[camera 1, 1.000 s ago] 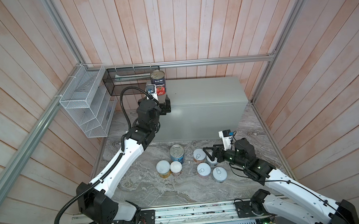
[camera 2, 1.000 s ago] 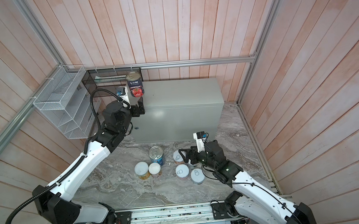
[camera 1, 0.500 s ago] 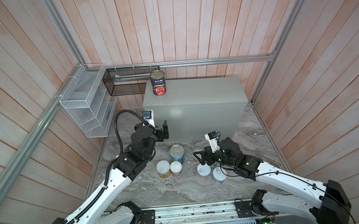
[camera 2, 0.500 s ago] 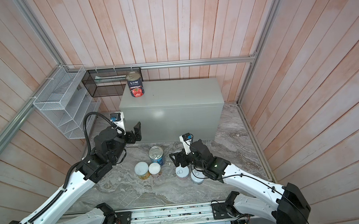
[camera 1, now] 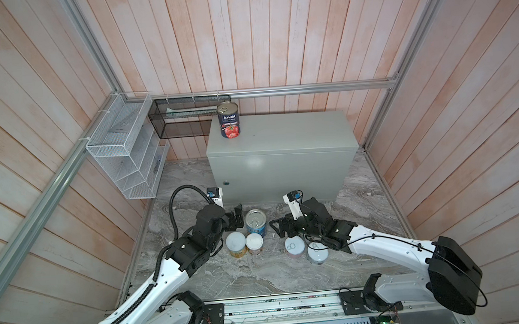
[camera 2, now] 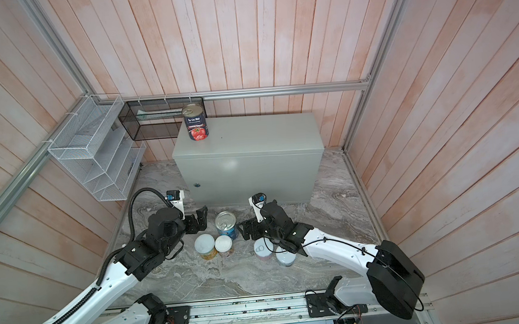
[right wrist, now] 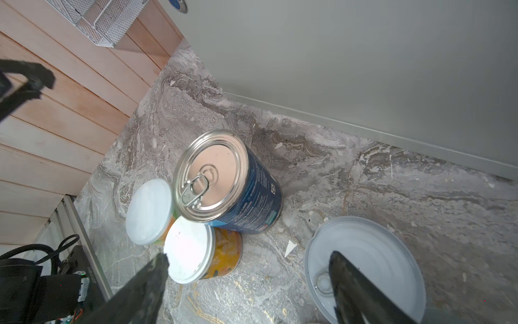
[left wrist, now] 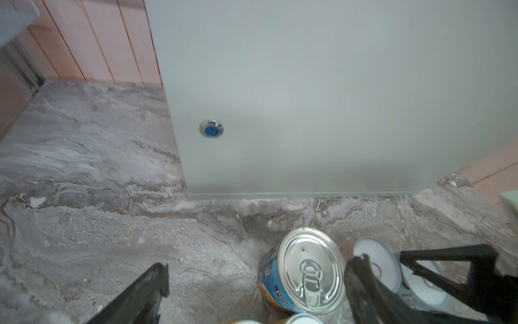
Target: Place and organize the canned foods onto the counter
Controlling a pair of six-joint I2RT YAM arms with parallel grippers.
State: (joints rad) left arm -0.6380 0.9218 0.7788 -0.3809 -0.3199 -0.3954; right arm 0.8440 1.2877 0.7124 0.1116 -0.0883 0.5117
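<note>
The left claw (camera 1: 235, 220) is no longer reaching up at the box-top surface (camera 1: 281, 136). A second ago it was up beside the tomato can (camera 1: 229, 121); now it is hanging low over the marble surface (camera 1: 244, 276), jaws standing fully apart and gripping nothing. The tomato can is standing upright and alone near the back left corner of the box top, high above and beyond that claw. So one can is counting as placed, and the left arm is looking free to take the next.

The blue can (camera 1: 256, 225) is standing just beside the left claw, between it and the right claw (camera 1: 280, 229). The right claw is drifting in toward the middle, its jaws well apart and empty, with one finger hovering over a short white-lidded can (right wrist: 364, 266). Two white-capped cans (camera 1: 236, 244) are touching each other just in front of the blue can, on the claws' base side. Two short cans (camera 1: 294, 248) are sitting close under the right claw's wrist. Any others are probably hiding beneath that arm.

The white wire rack (camera 1: 120, 153), well off to the left claw's outer side, is looking empty, though its lower pockets are hard to read. The black mesh basket (camera 1: 186, 121), beyond the left claw by the wall, is holding a pale flat item I cannot identify.
</note>
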